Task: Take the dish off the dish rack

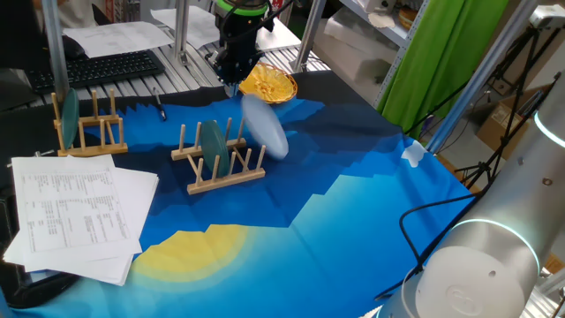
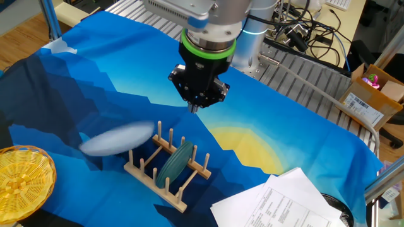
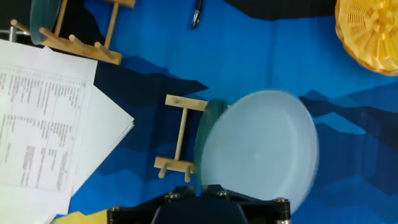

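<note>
The white dish [image 1: 265, 125] is motion-blurred and tilted in the air, just right of the pale wooden dish rack [image 1: 226, 177]. In the other fixed view the dish [image 2: 117, 138] hangs left of the rack [image 2: 165, 183], clear of its pegs. In the hand view the dish [image 3: 261, 149] covers the right part of the rack [image 3: 180, 134]. My gripper [image 1: 231, 84] is above the rack [image 2: 196, 107], apart from the dish, with its fingertips close together and holding nothing. A teal dish [image 1: 214, 141] stands in the rack.
A yellow wicker basket [image 1: 267, 84] sits behind the rack. A smaller orange-toned rack [image 1: 88, 132] with a teal dish stands at the left. A stack of papers [image 1: 79, 212] lies front left. A pen [image 1: 160, 106] lies on the cloth.
</note>
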### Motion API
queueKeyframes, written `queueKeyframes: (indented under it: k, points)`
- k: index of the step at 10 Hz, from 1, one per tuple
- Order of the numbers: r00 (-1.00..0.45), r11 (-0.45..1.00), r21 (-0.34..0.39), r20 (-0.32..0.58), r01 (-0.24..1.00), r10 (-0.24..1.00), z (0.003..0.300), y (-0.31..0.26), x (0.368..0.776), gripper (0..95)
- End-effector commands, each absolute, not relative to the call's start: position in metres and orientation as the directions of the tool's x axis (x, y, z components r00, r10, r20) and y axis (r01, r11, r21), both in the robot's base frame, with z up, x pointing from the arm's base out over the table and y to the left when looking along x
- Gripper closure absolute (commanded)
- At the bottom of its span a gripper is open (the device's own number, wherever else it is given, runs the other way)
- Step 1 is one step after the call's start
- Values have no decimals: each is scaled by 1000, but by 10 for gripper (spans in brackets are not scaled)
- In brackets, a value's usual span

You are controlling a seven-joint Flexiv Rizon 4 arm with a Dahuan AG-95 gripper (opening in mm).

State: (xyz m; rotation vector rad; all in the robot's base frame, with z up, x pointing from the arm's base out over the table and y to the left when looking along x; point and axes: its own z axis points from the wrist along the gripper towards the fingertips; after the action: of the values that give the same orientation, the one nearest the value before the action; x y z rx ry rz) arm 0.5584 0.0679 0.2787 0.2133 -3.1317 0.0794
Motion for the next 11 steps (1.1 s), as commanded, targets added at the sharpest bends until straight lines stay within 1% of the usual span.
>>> queueKeyframes:
  k: [1,3,6,7,8,11]
  points:
    - [-993,991,-59,0,-119,-120,275,69,556,950]
    - [-995,994,-56,-9,-99,-100,272,73,550,950]
    - [-995,994,-57,-25,-91,-93,262,85,527,950]
    - [-996,995,-56,-26,-80,-82,259,89,520,760]
    - [-997,996,-55,-28,-67,-69,255,91,514,950]
    - [-998,997,-50,-22,-55,-56,243,99,487,950]
